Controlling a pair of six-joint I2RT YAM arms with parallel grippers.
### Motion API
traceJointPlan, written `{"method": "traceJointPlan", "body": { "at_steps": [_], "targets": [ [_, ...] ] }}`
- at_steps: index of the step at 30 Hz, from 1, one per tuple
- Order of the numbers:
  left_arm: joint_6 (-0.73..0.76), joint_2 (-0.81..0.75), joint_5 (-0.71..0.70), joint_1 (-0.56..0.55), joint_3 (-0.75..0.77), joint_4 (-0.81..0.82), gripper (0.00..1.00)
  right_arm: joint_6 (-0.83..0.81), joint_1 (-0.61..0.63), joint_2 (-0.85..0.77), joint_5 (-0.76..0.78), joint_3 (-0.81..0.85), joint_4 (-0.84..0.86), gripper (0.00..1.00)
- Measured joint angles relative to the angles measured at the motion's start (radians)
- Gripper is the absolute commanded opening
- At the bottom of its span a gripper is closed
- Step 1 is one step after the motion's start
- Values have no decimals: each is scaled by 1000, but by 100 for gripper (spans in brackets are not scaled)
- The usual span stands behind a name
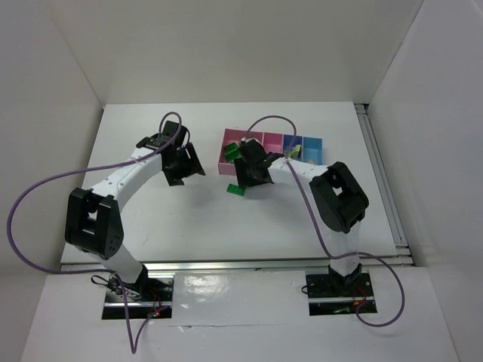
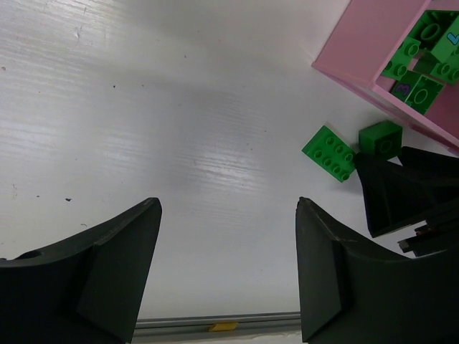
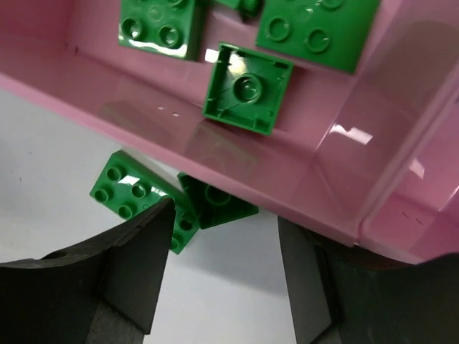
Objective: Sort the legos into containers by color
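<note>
Green bricks [image 3: 133,193] lie just outside the pink bin [image 3: 301,179], below the right gripper [image 3: 224,215], its fingers apart and empty. Left gripper [image 2: 228,208] stands wide over the table [image 2: 179,107].

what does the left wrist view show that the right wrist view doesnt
Only left wrist: a wide stretch of table, a small purple mark on one of the binned greens, and a finger of the other arm. Only right wrist: the bin's divider wall. Both: the pink bin and two green bricks lying outside it.
</note>
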Motion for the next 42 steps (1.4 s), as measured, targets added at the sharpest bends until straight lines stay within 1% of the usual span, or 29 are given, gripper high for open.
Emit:
{"method": "traceJointPlan", "body": {
  "at_steps": [4, 5, 7, 8, 9, 11, 15, 18, 22, 23, 25, 26, 27, 28, 29, 30, 31, 32, 34, 35, 36, 38, 41, 42],
  "targets": [
    [4, 0, 0, 4, 0, 0, 80, 24, -19, 2, 16, 0, 17, 56],
    [4, 0, 2, 5, 0, 0, 80, 26, -23, 3, 18, 0, 18, 49],
    [7, 0, 3, 8, 0, 0, 80, 31, -24, 9, 21, 0, 21, 40],
    [8, 0, 4, 9, 0, 0, 80, 34, -24, 9, 24, 0, 21, 34],
    [11, 0, 6, 10, 0, 0, 80, 39, -24, 9, 26, 0, 21, 32],
    [23, 2, 7, 10, 0, 0, 80, 39, -24, 7, 28, 0, 21, 31],
    [28, 5, 16, 10, 0, 0, 80, 43, -19, -30, 37, -30, 13, 31],
    [33, 9, 26, 10, 0, -1, 81, 57, -8, -122, 60, -66, -23, 31],
    [57, 18, 33, 4, 1, 0, 86, 70, 3, -261, 114, -70, -32, 31],
    [61, 20, 32, -2, 1, 1, 88, 72, 2, -285, 127, -63, -32, 32],
    [75, 22, 34, -21, 1, 2, 88, 72, -6, -296, 142, -32, -33, 33],
    [78, 26, 35, -35, 1, 4, 88, 72, -16, -280, 144, 5, -32, 33],
    [80, 31, 37, -51, 1, 8, 89, 72, -26, -253, 145, 43, -35, 36],
    [81, 38, 40, -68, 1, 11, 89, 71, -39, -216, 144, 97, -39, 58],
    [82, 47, 44, -82, 1, 14, 89, 68, -50, -178, 141, 143, -30, 72],
    [82, 55, 49, -93, 1, 16, 89, 69, -61, -129, 137, 192, -27, 80],
    [82, 63, 60, -105, 1, 16, 89, 65, -70, -77, 132, 246, -36, 83],
    [82, 69, 68, -114, 0, 16, 89, 64, -77, -34, 128, 286, -40, 83],
    [80, 74, 76, -117, 0, 14, 89, 56, -87, 25, 122, 320, -40, 77],
    [77, 74, 76, -117, 0, 13, 87, 50, -88, 29, 118, 303, -42, 73],
    [76, 74, 74, -113, 0, 12, 87, 42, -87, 24, 114, 276, -39, 67],
    [72, 74, 73, -102, -1, 9, 86, 22, -77, -9, 93, 201, -29, 63],
    [49, 62, 73, -58, -32, 14, 86, -37, -42, -107, 48, 47, 2, 64],
    [43, 52, 72, -40, -50, 14, 86, -56, -31, -135, 31, 18, 11, 69]
  ]
}}
